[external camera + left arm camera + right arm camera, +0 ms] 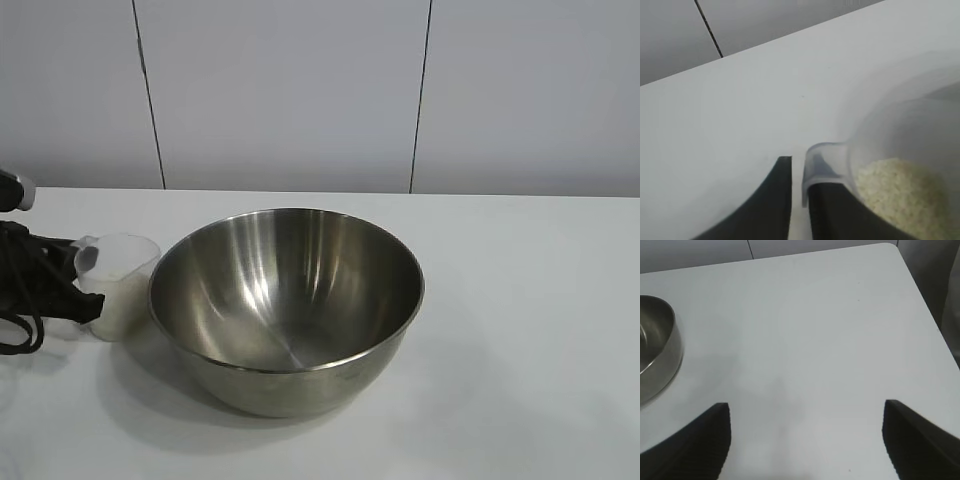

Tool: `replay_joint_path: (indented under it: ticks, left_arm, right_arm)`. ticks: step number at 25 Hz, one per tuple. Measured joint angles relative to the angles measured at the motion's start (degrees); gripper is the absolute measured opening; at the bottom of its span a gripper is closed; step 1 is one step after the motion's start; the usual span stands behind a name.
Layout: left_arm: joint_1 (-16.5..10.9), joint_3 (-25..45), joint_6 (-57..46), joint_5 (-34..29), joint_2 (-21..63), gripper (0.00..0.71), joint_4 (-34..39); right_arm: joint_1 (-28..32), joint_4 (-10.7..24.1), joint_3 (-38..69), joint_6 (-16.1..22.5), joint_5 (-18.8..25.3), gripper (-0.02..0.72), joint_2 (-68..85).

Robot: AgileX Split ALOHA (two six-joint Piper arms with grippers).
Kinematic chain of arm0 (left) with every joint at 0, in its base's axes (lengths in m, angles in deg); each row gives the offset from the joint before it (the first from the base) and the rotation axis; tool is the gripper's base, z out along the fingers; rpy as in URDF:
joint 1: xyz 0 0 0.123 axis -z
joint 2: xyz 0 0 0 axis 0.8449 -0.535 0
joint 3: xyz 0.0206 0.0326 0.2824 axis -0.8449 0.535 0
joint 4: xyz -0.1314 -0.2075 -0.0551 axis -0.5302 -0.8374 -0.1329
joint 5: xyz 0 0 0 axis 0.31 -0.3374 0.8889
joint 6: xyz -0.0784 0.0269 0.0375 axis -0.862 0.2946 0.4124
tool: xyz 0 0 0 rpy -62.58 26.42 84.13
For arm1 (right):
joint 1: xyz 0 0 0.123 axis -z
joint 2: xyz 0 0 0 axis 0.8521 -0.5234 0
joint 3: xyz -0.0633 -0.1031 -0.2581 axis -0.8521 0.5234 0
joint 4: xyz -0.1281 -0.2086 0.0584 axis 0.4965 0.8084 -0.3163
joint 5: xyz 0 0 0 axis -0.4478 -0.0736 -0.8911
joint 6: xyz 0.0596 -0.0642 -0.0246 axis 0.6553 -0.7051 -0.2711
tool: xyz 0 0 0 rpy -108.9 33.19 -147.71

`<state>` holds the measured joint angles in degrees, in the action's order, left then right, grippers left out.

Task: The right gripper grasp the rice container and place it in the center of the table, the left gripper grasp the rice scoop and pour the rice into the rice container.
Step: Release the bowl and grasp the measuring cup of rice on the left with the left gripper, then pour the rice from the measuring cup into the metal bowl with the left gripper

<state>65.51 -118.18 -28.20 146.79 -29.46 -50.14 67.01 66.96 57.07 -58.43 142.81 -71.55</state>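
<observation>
The rice container (pixel 285 300), a big shiny steel bowl, stands empty at the middle of the white table (pixel 520 330). The rice scoop (pixel 120 280), a small translucent cup, is upright just left of the bowl, close to its rim. My left gripper (pixel 85 300) reaches in from the left edge and is shut on the scoop's handle. In the left wrist view my left gripper (pixel 799 170) pinches the scoop (pixel 827 160), both fingers outside it, with white rice (pixel 900 190) in it. My right gripper (pixel 806 407) is open over bare table, to the side of the bowl (pixel 655 350).
A grey panelled wall (pixel 300 90) stands behind the table's far edge. The table's rounded corner (pixel 892 247) and side edge show in the right wrist view. The right arm does not show in the exterior view.
</observation>
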Motion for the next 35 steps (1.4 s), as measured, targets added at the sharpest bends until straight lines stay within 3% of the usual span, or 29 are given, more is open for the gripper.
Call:
replay_joint_path:
  ticks: [8, 13, 18, 22, 29, 35]
  left_arm:
    - [0.0, -1.4, 0.1, -1.3, 10.1, 0.009, 2.4]
    - [1.6, -6.4, 0.6, -11.9, 18.1, 0.009, 6.6]
    - [8.1, -13.3, 8.7, -25.7, 22.8, 0.009, 10.5]
    - [14.4, -16.5, 23.7, -33.0, 23.5, 0.009, 11.5]
    - [21.7, -16.7, 50.0, -34.7, 23.5, 0.009, 11.7]
    - [25.1, -16.7, 58.8, -33.4, 23.5, 0.009, 16.0]
  right_arm:
    - [0.0, 0.0, 0.0, 0.0, 0.0, 0.568, 0.0]
    - [0.0, 0.0, 0.0, 0.0, 0.0, 0.568, 0.0]
    - [0.0, 0.0, 0.0, 0.0, 0.0, 0.568, 0.0]
    - [0.0, 0.0, 0.0, 0.0, 0.0, 0.568, 0.0]
    - [0.0, 0.0, 0.0, 0.0, 0.0, 0.568, 0.0]
    - [0.0, 0.0, 0.0, 0.0, 0.0, 0.568, 0.0]
